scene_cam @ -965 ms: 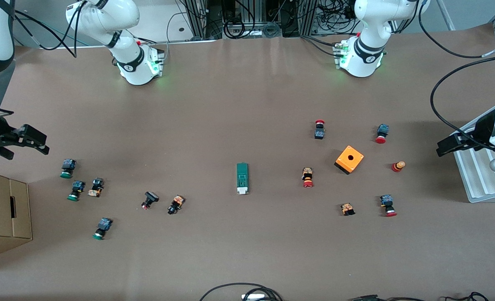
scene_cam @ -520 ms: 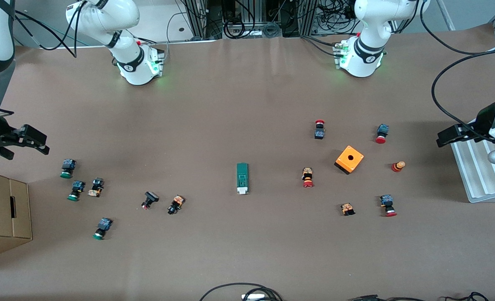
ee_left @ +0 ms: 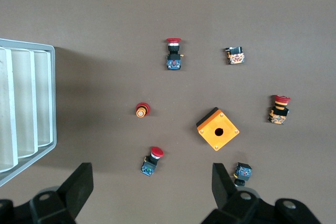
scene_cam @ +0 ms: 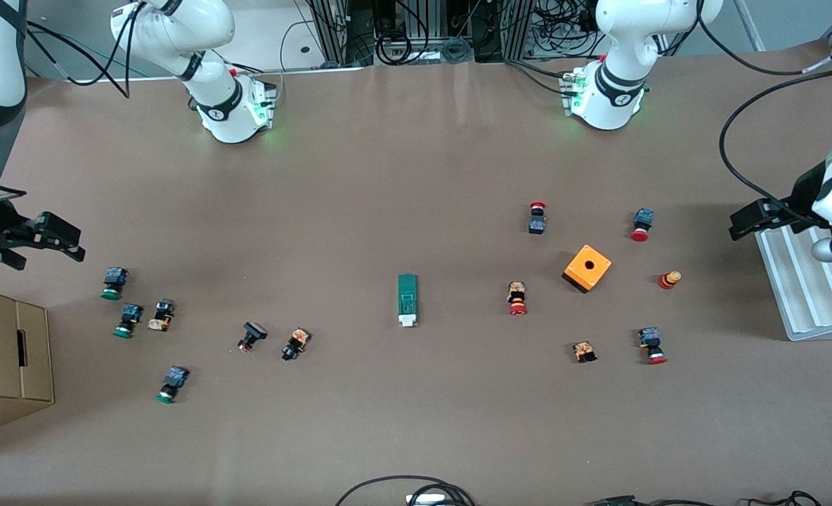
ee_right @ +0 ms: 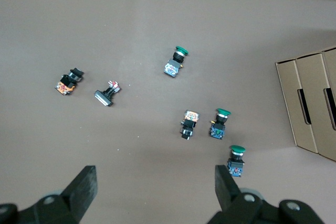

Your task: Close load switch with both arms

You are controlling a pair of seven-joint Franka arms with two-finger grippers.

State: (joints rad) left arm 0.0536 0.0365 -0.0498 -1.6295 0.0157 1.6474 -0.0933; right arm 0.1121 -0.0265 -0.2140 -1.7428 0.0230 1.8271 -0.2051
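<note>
The load switch (scene_cam: 407,300), a narrow dark-green block with a white lever end, lies flat in the middle of the table, its white end nearer the front camera. Neither wrist view shows it. My left gripper (scene_cam: 753,219) hangs open and holds nothing, over the table at the left arm's end beside the white tray; in its wrist view the left gripper (ee_left: 152,183) stands above a red-capped button (ee_left: 152,161). My right gripper (scene_cam: 57,235) is open and empty at the right arm's end, over bare table beside the green-capped buttons (ee_right: 235,162); the right gripper (ee_right: 156,184) shows bare table between its fingers.
An orange cube box (scene_cam: 587,268) with a hole and several red-capped buttons (scene_cam: 517,298) lie toward the left arm's end. Green-capped buttons (scene_cam: 114,282) and black parts (scene_cam: 251,336) lie toward the right arm's end. A white ribbed tray (scene_cam: 809,295) and a cardboard box (scene_cam: 8,358) stand at the table's ends.
The left gripper has drifted toward the robots' bases along the tray's edge. The right gripper has hardly moved. The load switch lies where it was.
</note>
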